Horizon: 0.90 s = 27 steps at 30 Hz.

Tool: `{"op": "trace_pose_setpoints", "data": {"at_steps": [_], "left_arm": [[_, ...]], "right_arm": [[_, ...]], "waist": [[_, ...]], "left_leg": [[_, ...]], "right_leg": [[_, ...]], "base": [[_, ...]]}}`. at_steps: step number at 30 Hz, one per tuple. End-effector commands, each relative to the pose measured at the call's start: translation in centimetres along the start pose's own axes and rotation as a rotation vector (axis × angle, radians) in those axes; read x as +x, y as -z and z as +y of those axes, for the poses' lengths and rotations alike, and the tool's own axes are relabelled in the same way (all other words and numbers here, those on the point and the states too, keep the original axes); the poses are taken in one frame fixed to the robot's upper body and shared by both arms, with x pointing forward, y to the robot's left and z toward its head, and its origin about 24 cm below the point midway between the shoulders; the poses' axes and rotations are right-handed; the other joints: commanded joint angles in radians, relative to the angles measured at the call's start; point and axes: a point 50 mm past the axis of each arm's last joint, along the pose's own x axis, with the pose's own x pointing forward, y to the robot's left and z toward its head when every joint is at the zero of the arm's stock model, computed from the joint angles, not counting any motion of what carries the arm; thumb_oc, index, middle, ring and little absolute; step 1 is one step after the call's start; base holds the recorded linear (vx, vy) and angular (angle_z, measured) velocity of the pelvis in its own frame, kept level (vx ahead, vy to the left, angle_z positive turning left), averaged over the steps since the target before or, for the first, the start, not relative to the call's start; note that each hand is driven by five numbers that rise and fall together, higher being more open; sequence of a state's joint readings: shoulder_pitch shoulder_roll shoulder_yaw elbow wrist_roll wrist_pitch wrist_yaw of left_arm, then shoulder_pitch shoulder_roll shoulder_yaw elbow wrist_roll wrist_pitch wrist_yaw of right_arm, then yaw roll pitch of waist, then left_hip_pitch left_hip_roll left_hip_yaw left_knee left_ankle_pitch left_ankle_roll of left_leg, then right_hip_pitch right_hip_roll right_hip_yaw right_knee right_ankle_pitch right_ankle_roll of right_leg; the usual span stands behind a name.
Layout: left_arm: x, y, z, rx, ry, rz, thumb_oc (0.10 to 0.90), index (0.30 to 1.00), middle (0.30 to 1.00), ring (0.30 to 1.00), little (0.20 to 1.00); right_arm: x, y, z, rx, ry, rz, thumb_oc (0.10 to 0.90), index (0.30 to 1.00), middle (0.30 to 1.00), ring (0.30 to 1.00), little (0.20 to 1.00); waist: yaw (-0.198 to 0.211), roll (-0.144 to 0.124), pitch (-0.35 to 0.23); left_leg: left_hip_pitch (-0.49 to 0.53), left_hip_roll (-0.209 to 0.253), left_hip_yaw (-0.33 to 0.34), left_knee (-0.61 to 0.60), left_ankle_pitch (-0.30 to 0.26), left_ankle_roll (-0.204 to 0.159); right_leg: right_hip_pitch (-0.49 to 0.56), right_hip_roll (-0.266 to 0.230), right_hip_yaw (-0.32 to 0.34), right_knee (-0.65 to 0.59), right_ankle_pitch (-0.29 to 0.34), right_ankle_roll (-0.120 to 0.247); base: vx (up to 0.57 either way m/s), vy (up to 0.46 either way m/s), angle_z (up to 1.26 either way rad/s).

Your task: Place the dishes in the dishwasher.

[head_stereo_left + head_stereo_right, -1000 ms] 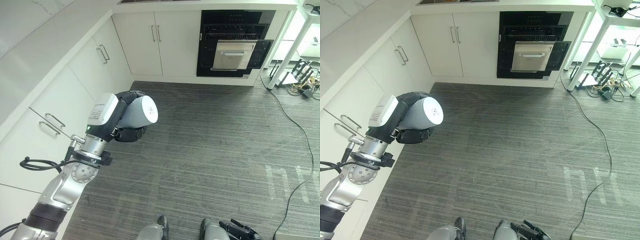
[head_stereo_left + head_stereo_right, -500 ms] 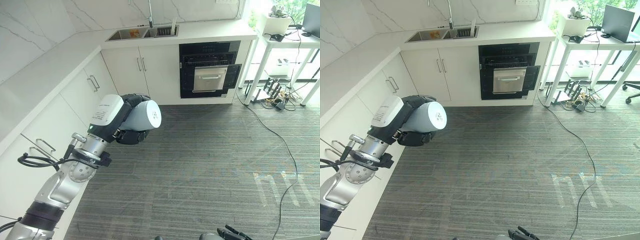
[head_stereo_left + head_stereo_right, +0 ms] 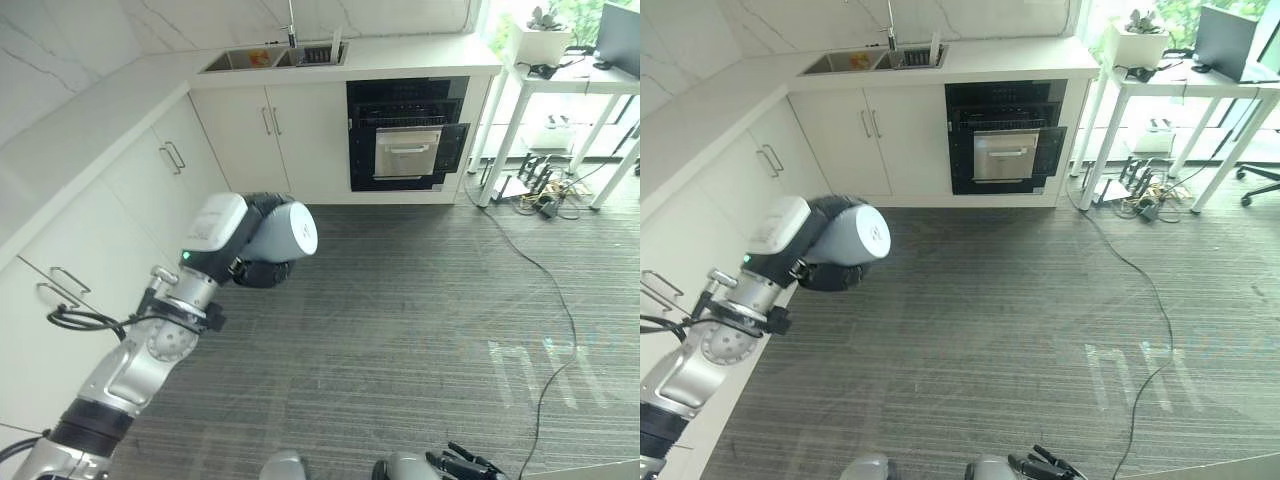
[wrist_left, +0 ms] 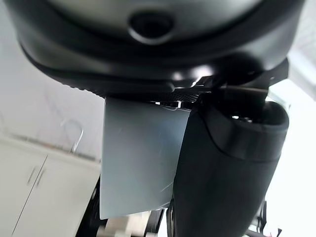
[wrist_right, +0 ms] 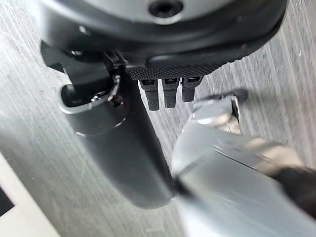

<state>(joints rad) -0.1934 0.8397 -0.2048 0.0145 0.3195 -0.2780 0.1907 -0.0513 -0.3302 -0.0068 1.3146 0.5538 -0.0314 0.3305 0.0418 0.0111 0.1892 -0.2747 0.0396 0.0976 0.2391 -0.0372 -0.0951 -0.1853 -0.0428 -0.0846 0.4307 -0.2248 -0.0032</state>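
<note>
My left hand (image 3: 258, 273), raised over the floor beside the left cabinets, is curled round a pale, tapered cup (image 3: 285, 228). The left wrist view shows the cup's pale grey wall (image 4: 138, 158) pressed against the dark thumb (image 4: 222, 168). A black built-in appliance (image 3: 407, 135) with a silver front panel stands far off in the back cabinet row, and its front looks partly open. My right hand (image 3: 460, 465) hangs low at the picture's bottom edge. In its wrist view its fingers (image 5: 170, 91) hang straight over the floor, holding nothing.
White cabinets (image 3: 150, 175) run along the left under a worktop. A sink (image 3: 240, 60) with a few things in it is set in the back counter. A white table (image 3: 560, 70) stands at the right, and a cable (image 3: 560, 300) trails over the grey floor (image 3: 420, 300).
The whole picture has shifted: the camera now takes in the back counter, sink and table. My left hand still holds the cup at about the same place.
</note>
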Motion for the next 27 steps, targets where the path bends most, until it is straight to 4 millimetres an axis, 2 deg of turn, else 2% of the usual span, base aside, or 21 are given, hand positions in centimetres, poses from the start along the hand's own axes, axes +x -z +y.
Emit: {"op": "trace_pose_setpoints", "data": {"at_steps": [1,3,4,5,7,9,11,13,14,15,17,19,21,23,24,25,27], "left_arm": [[2.5,-2.4,6.5,0.027,-0.295,-0.165,0.4,0.3,0.3,0.3,0.3],[2.5,-2.3,5.8,0.016,-0.294,-0.173,0.4,0.3,0.3,0.3,0.3],[2.3,-2.0,5.7,0.017,-0.301,-0.16,0.4,0.3,0.3,0.3,0.3],[2.2,-1.8,5.5,0.018,-0.305,-0.144,0.4,0.3,0.3,0.3,0.3],[1.9,-1.6,5.2,0.027,-0.288,-0.132,0.4,0.3,0.3,0.3,0.3],[1.9,-1.8,5.1,0.031,-0.259,-0.157,0.4,0.3,0.3,0.3,0.3],[2.1,-2.2,5.1,0.033,-0.237,-0.187,0.4,0.3,0.3,0.3,0.3],[2.4,-2.4,5.1,0.045,-0.213,-0.204,0.4,0.3,0.3,0.3,0.3],[2.6,-2.5,5.2,0.049,-0.204,-0.205,0.4,0.3,0.3,0.3,0.3],[2.9,-2.5,5.5,0.054,-0.205,-0.204,0.4,0.3,0.3,0.3,0.3],[3.4,-2.8,5.8,0.059,-0.215,-0.212,0.4,0.3,0.3,0.3,0.3],[3.9,-3.2,6.0,0.067,-0.222,-0.226,0.4,0.3,0.3,0.3,0.3],[4.4,-3.7,6.4,0.081,-0.23,-0.235,0.4,0.3,0.3,0.3,0.3],[4.8,-3.9,6.5,0.081,-0.231,-0.231,0.4,0.3,0.3,0.3,0.3],[4.8,-3.8,6.5,0.078,-0.231,-0.232,0.4,0.3,0.3,0.3,0.3],[4.8,-3.6,6.4,0.076,-0.227,-0.238,0.4,0.3,0.3,0.3,0.3],[4.7,-3.5,6.3,0.079,-0.221,-0.244,0.4,0.3,0.3,0.3,0.3]], "right_arm": [[-0.2,-1.1,-0.4,-0.052,0.003,-0.056,0.8,0.9,0.9,0.9,0.9],[-0.3,-0.9,-0.8,-0.029,0.037,-0.062,0.8,0.9,0.9,0.9,0.9],[-0.3,-1.1,-0.9,-0.042,0.048,-0.066,0.8,0.9,0.9,0.9,0.9],[-0.2,-1.3,-0.8,-0.057,0.054,-0.066,0.8,0.9,0.9,0.9,0.9],[-0.2,-1.3,-0.9,-0.029,0.089,-0.072,0.8,0.9,0.9,0.9,0.9],[-0.3,-0.6,-0.8,-0.001,0.093,-0.071,0.8,0.9,0.9,0.9,0.9],[-0.1,-0.3,-0.2,-0.025,0.086,-0.087,0.8,0.9,0.9,0.9,0.9],[-0.1,-0.1,0.3,-0.021,0.074,-0.116,0.8,0.9,0.9,0.9,0.9],[0.1,-0.4,0.6,-0.013,0.07,-0.123,0.8,0.9,0.9,0.9,0.9],[0.2,-0.7,0.9,-0.003,0.062,-0.134,0.8,0.9,0.9,0.9,0.9],[0.2,-0.9,1.0,-0.003,0.056,-0.144,0.8,0.9,0.9,0.9,0.9],[0.1,-0.9,0.8,0.007,0.065,-0.152,0.8,0.9,0.9,0.9,0.9],[-0.1,-0.8,0.1,0.046,0.073,-0.158,0.8,0.9,0.9,0.9,0.9],[-0.4,-0.6,-0.4,0.062,0.076,-0.157,0.8,0.9,0.9,0.9,0.9],[-0.4,-0.5,-0.5,0.066,0.077,-0.155,0.8,0.9,0.9,0.9,0.9],[-0.5,-0.1,-0.6,0.076,0.084,-0.149,0.8,0.9,0.9,0.9,0.9],[-0.5,0.1,-0.6,0.083,0.088,-0.142,0.8,0.9,0.9,0.9,0.9]], "waist": [[-0.024,0.055,0.025],[-0.024,0.071,0.024],[-0.025,0.068,0.017],[-0.02,0.069,0.01],[-0.007,0.067,-0.005],[-0.005,0.059,-0.024],[-0.027,0.054,-0.031],[-0.041,0.059,-0.023],[-0.046,0.068,-0.021],[-0.063,0.07,-0.007],[-0.093,0.076,0.01],[-0.115,0.075,0.019],[-0.137,0.054,0.031],[-0.155,0.023,0.031],[-0.161,0.017,0.028],[-0.166,0.014,0.021],[-0.166,0.012,0.015]], "left_leg": [[-0.055,0.025,0.02,0.061,0.023,0.022],[-0.137,0.069,0.078,0.061,0.073,0.001],[-0.122,0.064,0.1,0.061,0.066,0.004],[-0.119,0.054,0.089,0.061,0.059,0.009],[-0.104,0.021,0.068,0.061,0.035,0.039],[-0.071,-0.007,0.072,0.061,0.0,0.069],[-0.016,-0.042,0.066,0.061,-0.048,0.109],[0.025,-0.063,0.058,0.061,-0.079,0.143],[0.048,-0.06,0.062,0.061,-0.095,0.15],[0.091,-0.059,0.069,0.061,-0.126,0.157],[0.13,-0.058,0.055,0.061,-0.147,0.155],[0.152,-0.065,0.03,0.061,-0.162,0.152],[0.19,-0.085,-0.002,0.061,-0.201,0.151],[0.229,-0.115,-0.015,0.061,-0.238,0.151],[0.243,-0.122,-0.02,0.061,-0.256,0.154],[0.27,-0.123,-0.026,0.061,-0.283,0.156],[0.284,-0.122,-0.028,0.061,-0.298,0.158]], "right_leg": [[0.194,0.045,-0.009,-0.131,-0.019,0.07],[0.24,0.04,-0.039,-0.131,-0.049,0.072],[0.261,0.024,-0.048,-0.131,-0.071,0.079],[0.276,0.018,-0.037,-0.131,-0.078,0.083],[0.324,0.02,0.002,-0.131,-0.102,0.088],[0.386,0.019,-0.009,-0.131,-0.111,0.089],[0.416,0.0,-0.049,-0.115,0.06,0.133],[0.311,-0.016,-0.077,0.081,0.201,0.187],[0.254,-0.028,-0.098,0.161,0.246,0.194],[0.163,-0.024,-0.115,0.216,0.234,0.199],[0.077,0.013,-0.117,0.163,0.206,0.181],[0.036,0.021,-0.111,0.043,0.231,0.17],[-0.01,-0.016,-0.106,-0.131,0.251,0.168],[-0.123,-0.081,-0.065,-0.131,0.243,0.192],[-0.168,-0.097,-0.046,-0.131,0.24,0.203],[-0.215,-0.112,-0.028,-0.131,0.245,0.214],[-0.218,-0.109,-0.023,-0.131,0.248,0.217]], "base": [[0.4,0.187,-0.34],[0.47,0.285,-0.16],[0.47,0.36,-0.2],[0.48,0.383,-0.44],[0.42,0.314,-0.63],[0.4,0.253,-0.75],[0.38,0.268,-0.38],[0.22,0.222,0.05],[0.19,0.168,-0.09],[0.12,0.09,0.0],[0.17,-0.005,0.22],[0.21,-0.108,0.14],[0.26,-0.194,0.48],[0.33,-0.223,0.74],[0.5,-0.305,0.61],[0.42,-0.25,0.43],[0.35,-0.225,0.24]]}}
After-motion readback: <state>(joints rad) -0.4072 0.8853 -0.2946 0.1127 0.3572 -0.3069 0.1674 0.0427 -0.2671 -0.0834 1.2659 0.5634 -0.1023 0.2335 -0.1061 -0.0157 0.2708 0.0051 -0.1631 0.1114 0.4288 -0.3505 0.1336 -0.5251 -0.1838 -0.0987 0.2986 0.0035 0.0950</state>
